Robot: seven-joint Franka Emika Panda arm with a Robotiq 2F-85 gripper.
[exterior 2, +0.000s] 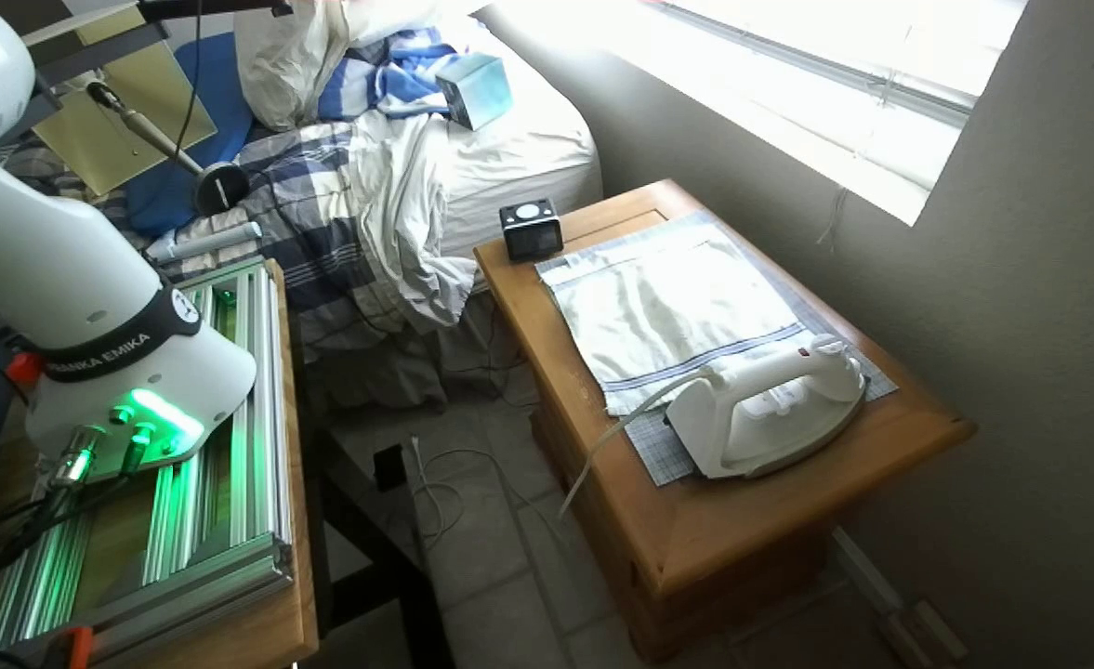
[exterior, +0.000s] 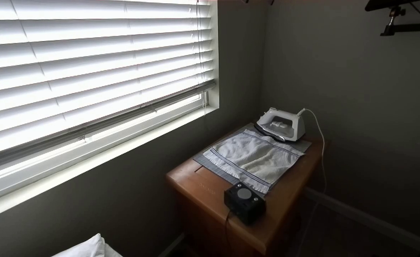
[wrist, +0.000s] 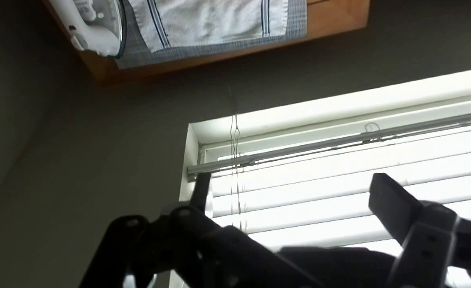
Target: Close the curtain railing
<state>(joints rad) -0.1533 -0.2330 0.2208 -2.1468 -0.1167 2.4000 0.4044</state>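
A white slatted blind (exterior: 88, 67) covers most of the window, with bright light behind it. Its grey bottom rail (exterior: 117, 117) hangs slightly above the sill, leaving a gap; the rail also shows in an exterior view (exterior 2: 816, 63) and in the wrist view (wrist: 319, 146). Thin pull cords (wrist: 235, 140) hang near the window's corner and end below the sill in an exterior view (exterior 2: 835, 218). My gripper (wrist: 292, 180) is open and empty, its fingers wide apart in front of the slats. The cords appear between the fingers, nearer the left one; contact is not visible. The wrist view looks upside down.
A wooden nightstand (exterior 2: 881, 483) below the window bears a white iron (exterior 2: 770, 409), a striped towel (exterior 2: 667, 297) and a black clock (exterior 2: 533, 230). A bed (exterior 2: 528, 158) stands beyond it. The arm's base (exterior 2: 138, 400) is on a separate table.
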